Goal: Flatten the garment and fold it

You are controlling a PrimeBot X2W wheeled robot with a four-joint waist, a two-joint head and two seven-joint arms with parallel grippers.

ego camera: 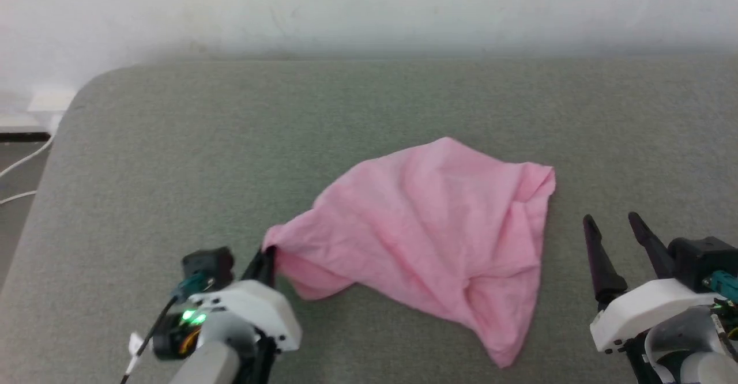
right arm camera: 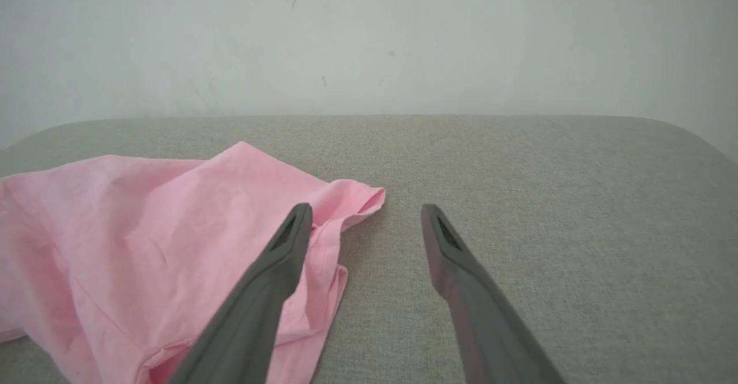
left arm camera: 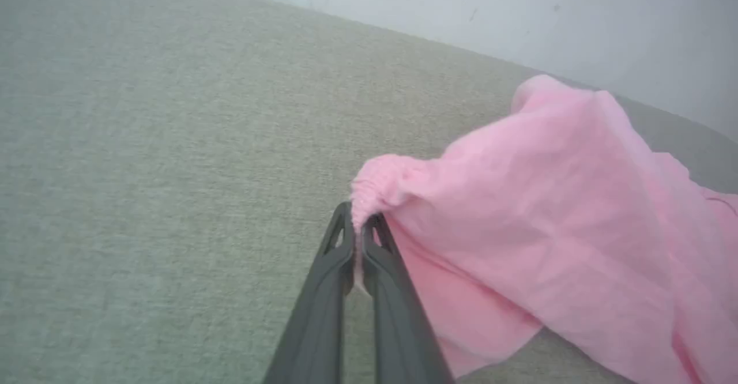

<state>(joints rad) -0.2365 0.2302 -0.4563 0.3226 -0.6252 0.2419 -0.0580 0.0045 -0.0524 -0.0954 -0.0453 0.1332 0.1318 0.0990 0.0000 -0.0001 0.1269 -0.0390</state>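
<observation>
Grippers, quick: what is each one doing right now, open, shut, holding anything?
Left gripper: jaws shut on a bunched edge of the garment.
Right gripper: jaws open, holding nothing.

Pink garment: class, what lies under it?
Under the garment, grey fabric surface shows below the raised corner pinched by the left end effector. Anything beneath its crumpled middle is covered.

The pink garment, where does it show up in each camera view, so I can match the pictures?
Head view: garment centre to lower right, its left corner pinched in the left claw.
Left wrist view: garment across the right half, corner at the claw tips.
Right wrist view: garment at left, partly behind one finger of the open right claw.
Shared landmark: the grey cushion meeting the white wall.
</observation>
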